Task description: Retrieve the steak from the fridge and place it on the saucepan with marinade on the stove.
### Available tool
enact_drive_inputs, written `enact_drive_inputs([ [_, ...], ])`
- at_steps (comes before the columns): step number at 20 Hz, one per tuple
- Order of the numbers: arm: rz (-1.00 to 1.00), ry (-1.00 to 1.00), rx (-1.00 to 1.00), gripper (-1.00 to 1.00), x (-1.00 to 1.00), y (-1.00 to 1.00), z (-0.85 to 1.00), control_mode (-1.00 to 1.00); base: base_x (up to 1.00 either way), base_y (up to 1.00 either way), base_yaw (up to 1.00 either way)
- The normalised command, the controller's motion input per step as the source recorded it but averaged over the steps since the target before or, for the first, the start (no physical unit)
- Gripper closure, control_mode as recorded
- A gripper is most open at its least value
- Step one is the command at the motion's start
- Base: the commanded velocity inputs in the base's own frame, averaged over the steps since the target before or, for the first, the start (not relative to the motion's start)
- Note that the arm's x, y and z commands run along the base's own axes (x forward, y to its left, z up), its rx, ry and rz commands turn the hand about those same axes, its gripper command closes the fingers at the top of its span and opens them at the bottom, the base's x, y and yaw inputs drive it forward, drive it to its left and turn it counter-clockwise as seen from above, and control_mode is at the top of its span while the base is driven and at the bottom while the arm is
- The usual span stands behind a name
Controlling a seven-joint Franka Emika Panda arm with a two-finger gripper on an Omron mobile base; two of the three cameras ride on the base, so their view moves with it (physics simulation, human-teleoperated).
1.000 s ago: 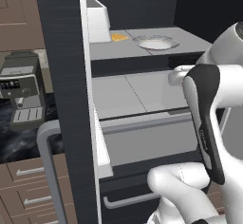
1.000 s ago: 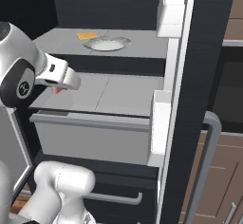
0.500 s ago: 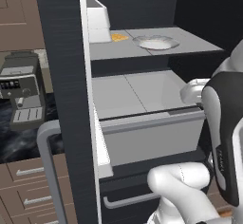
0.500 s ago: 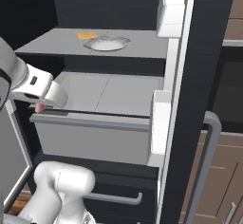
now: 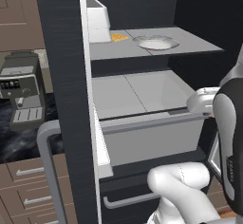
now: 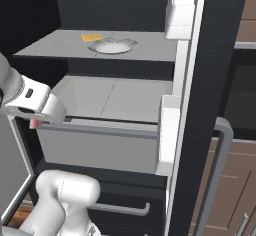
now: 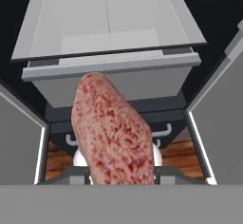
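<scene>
a: holding the steak [image 7: 114, 133] between my two fingers, i have it hanging out in front of the open fridge [image 5: 61, 76], level with the grey drawer [image 7: 111, 71] and clear of it.

b: so the gripper [image 7: 118, 173] is clenched on it?

a: yes, the jaws stand partly closed with the slab pinched between them at its near end. the fingertips themselves show on either side of the meat.

b: how do you think it will handle?

a: i judge it light and soft, a flat slab that may sag or swing from an end grip. the surface looks moist, so it could slide in the jaws if i jerk. a hold nearer its middle would be steadier, but i would not regrip in mid-air.

b: what is left on the shelf?

a: the pale plate [image 5: 155, 42] sits there bare, with a flat orange item [image 5: 119, 37] just beside it. a pink edge of the meat shows under my wrist in the right base view.

b: and the pan?

a: i cannot place it from here.
</scene>
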Motion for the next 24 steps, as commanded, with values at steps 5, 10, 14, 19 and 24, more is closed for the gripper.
enact_drive_inputs([
  [5, 0.00, 0.14, 0.00, 1.00, -0.26, 0.03, 0.00, -1.00, 0.00, 0.00, 0.00],
  [10, 0.01, 0.13, 0.00, 1.00, -0.12, 0.03, 0.00, -1.00, 0.00, 0.00, 0.00],
  [14, 0.00, 0.01, 0.00, 1.00, -0.01, 0.00, 0.00, -1.00, 0.00, 0.00, 0.00],
  [19, 0.00, 0.00, 0.00, 1.00, 0.00, 0.00, 0.00, -1.00, 0.00, 0.00, 0.00],
  [24, 0.00, 0.00, 0.00, 1.00, 0.00, 0.00, 0.00, -1.00, 0.00, 0.00, 0.00],
])
